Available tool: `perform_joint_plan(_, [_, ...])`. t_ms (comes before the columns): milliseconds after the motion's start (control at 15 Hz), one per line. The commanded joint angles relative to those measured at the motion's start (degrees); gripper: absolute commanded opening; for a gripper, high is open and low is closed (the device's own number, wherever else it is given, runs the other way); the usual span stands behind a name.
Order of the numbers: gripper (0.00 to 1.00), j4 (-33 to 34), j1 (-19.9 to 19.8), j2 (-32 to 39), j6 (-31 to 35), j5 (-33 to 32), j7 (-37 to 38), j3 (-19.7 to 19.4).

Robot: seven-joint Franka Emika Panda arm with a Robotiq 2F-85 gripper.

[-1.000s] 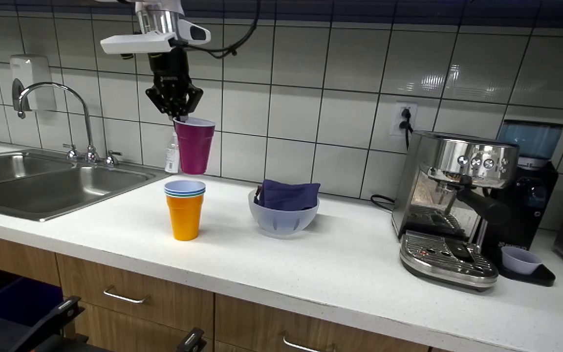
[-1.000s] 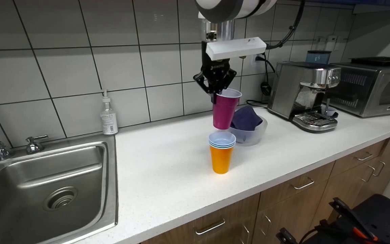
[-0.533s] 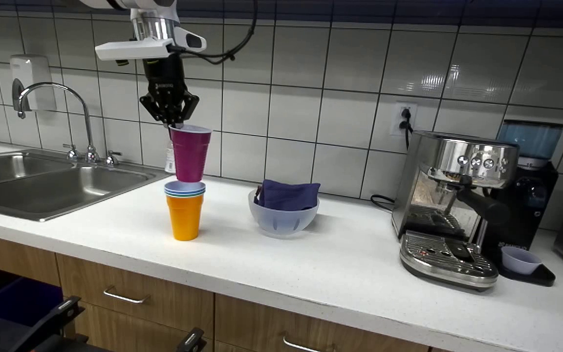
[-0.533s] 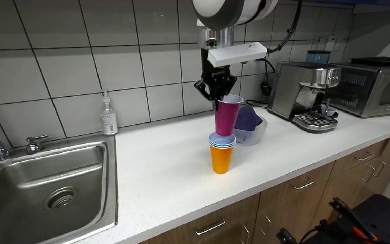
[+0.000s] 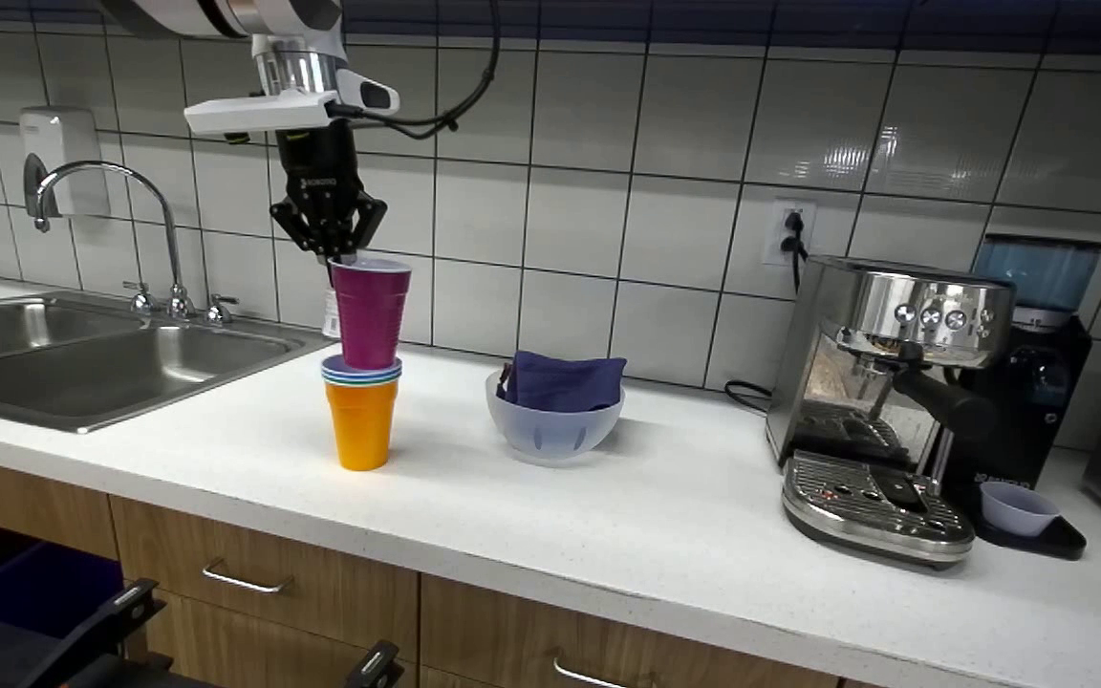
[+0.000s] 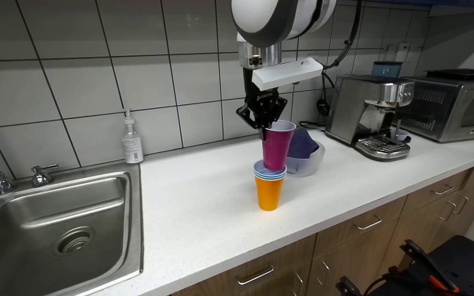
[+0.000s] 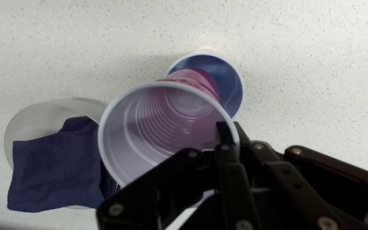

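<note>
My gripper (image 5: pixel 335 260) is shut on the rim of a magenta cup (image 5: pixel 372 315), one finger inside its wall and one outside. In the wrist view the cup (image 7: pixel 158 127) leans, its pale mouth towards the camera, with the gripper (image 7: pixel 234 132) at its right edge. Directly below stands an orange cup (image 6: pixel 268 193) on the counter, with several nested rims at its top. The magenta cup's base overlaps the left part of the blue-lined opening (image 7: pixel 230 80) of that stack. Whether the base touches the inside wall cannot be told.
Beside the stack sits a translucent bowl (image 5: pixel 555 435) holding a dark blue cloth (image 5: pixel 570 384). A steel sink (image 6: pixel 76 230) and a soap bottle (image 6: pixel 132 144) lie to one side. An espresso machine (image 5: pixel 895 411) and an oven (image 6: pixel 455 107) stand farther along the counter (image 5: pixel 608 535).
The gripper has come down with the magenta cup in its grip, bringing the cup's base from above the orange stack to its mouth. The stack and bowl have stayed put.
</note>
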Motion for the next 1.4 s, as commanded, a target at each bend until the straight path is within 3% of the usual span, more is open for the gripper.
perform_joint_plan(0, [0.01,0.65,0.31,0.71,-0.46,-0.89,-0.58,0.48])
perform_joint_plan(1333, [0.01,0.8,1.92,6.54,5.04,-7.17,2.15,0.5])
